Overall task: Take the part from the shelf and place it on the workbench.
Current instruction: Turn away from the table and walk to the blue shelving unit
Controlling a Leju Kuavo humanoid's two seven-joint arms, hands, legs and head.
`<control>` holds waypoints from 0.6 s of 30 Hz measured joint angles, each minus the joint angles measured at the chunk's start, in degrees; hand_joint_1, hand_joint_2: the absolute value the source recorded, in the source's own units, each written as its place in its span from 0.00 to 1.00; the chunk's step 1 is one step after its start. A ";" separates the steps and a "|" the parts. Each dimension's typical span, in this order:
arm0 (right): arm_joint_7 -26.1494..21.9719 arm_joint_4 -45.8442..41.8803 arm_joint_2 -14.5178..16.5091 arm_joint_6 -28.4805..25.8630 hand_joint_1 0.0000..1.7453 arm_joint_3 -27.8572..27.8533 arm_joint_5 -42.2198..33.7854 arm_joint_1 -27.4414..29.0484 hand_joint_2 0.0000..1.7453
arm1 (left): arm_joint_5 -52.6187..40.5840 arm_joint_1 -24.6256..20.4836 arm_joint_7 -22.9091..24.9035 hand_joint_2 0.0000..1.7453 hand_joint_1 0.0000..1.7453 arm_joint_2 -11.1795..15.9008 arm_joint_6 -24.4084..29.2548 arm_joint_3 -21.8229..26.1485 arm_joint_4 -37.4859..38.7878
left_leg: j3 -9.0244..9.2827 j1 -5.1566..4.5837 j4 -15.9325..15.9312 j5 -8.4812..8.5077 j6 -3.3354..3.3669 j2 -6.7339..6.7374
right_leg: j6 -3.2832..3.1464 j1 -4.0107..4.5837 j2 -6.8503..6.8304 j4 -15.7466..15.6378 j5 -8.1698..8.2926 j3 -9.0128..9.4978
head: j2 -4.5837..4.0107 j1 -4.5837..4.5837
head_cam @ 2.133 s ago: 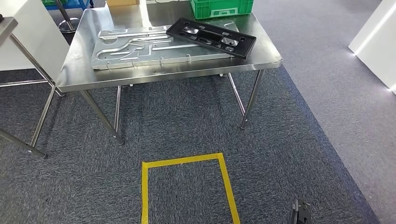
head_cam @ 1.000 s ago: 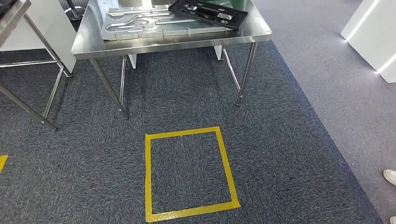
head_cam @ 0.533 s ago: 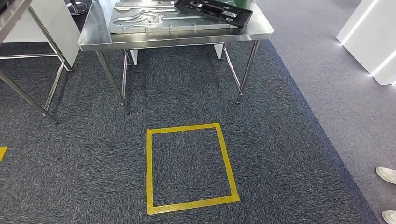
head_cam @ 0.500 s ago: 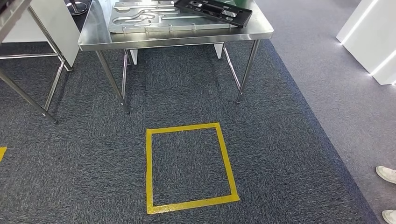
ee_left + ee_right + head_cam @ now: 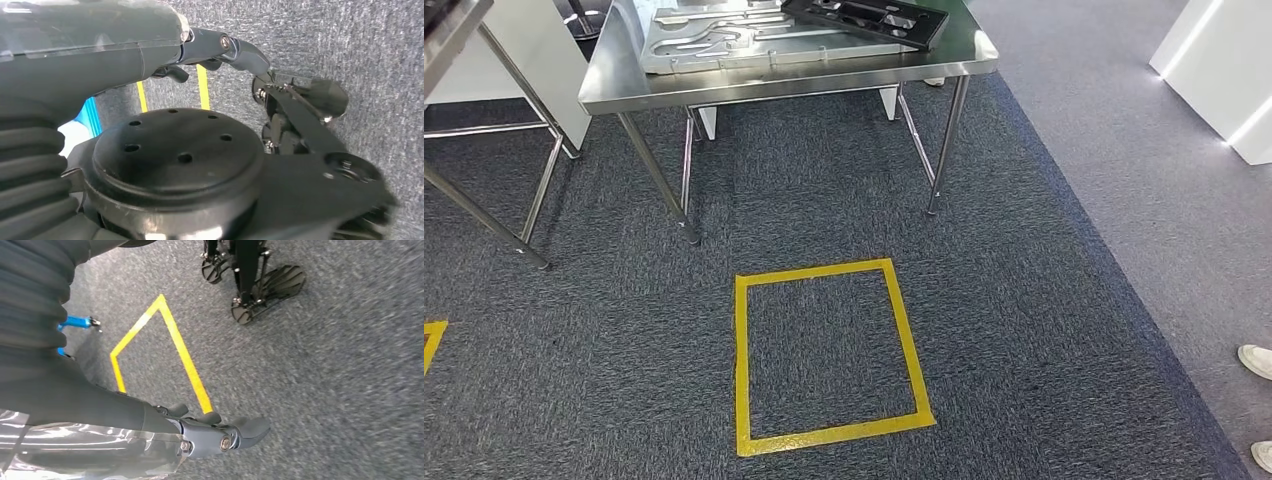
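Black and flat, the moulded plastic part with cut-outs lies on the stainless-steel workbench, overlapping a silver stamped metal plate at the far end of the head view. Judged from that, the placing looks done, with little or nothing left. The left hand and right hand hang beside the robot over grey carpet, each holding nothing, fingers loosely extended and slightly apart in their wrist views. Both are well apart from the part, with a yellow tape rectangle on the floor between robot and workbench.
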 joint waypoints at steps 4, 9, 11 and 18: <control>0.29 0.01 0.19 0.84 0.00 -0.08 0.33 -0.01 0.00 | -0.14 -0.06 -0.36 0.00 0.00 -0.02 0.55 0.00 0.00 | 6.03 0.83 -13.32 6.32 -0.58 -0.12 | 0.43 0.15 0.29 1.35 -0.72 -0.33 | 0.00 0.01; -0.31 0.02 0.30 2.19 0.00 -0.11 1.08 0.04 0.00 | -0.31 -0.03 -0.73 0.00 0.00 0.01 0.87 -0.01 0.00 | 6.52 0.39 -14.83 6.48 0.47 -0.36 | 1.19 0.23 0.37 1.73 -0.73 -0.75 | 0.00 0.04; -0.41 0.02 0.30 2.18 0.00 -0.11 1.21 0.04 0.00 | -0.46 -0.03 -1.03 0.00 0.00 0.06 1.01 -0.02 0.00 | 6.46 0.31 -14.83 6.56 0.63 -0.37 | 1.42 0.15 0.36 1.56 -0.58 -0.73 | 0.00 0.04; -0.95 0.06 0.33 2.88 0.00 -0.22 1.66 0.16 0.00 | -0.56 -0.03 -1.38 0.00 0.00 0.08 1.41 -0.28 0.00 | 6.27 0.11 -14.67 6.60 1.09 -0.38 | 1.95 -0.03 0.35 1.21 -0.24 -0.71 | 0.00 0.03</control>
